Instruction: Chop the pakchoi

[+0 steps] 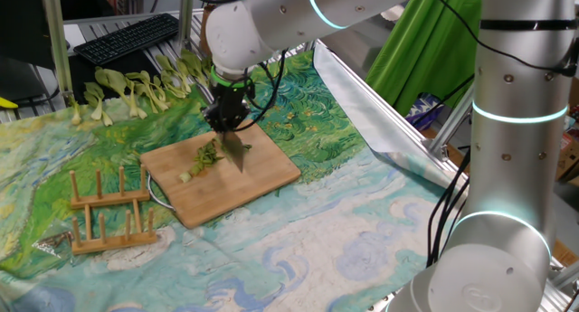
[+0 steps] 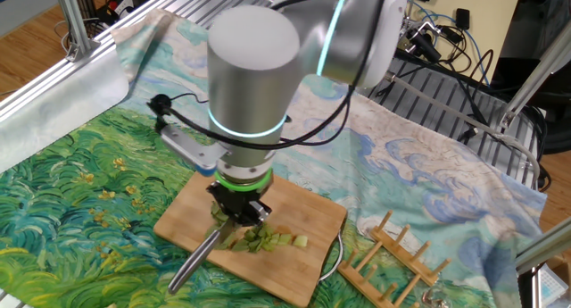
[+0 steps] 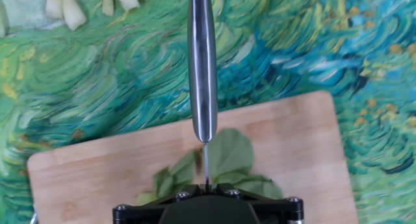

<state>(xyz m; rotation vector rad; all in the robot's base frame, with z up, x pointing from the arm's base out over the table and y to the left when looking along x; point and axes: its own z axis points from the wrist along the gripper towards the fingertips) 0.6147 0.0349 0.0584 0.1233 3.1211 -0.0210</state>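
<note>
Gripper [image 1: 228, 122] clamped on knife [image 3: 202, 68], blade above partly cut pakchoi [image 1: 207, 156] lying on cutting board [image 1: 271, 176]; risk: loose leaves likely shift under next stroke, so blade misses or scatters pieces.

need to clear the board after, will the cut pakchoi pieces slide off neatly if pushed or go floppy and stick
The pakchoi on the cutting board would probably not move as one: it lies as separate short pieces. The pale stalk bits look chunky, so they likely slide or tumble. The leaves lie flat and thin on the wood, so they may flop, cling or smear.
</note>
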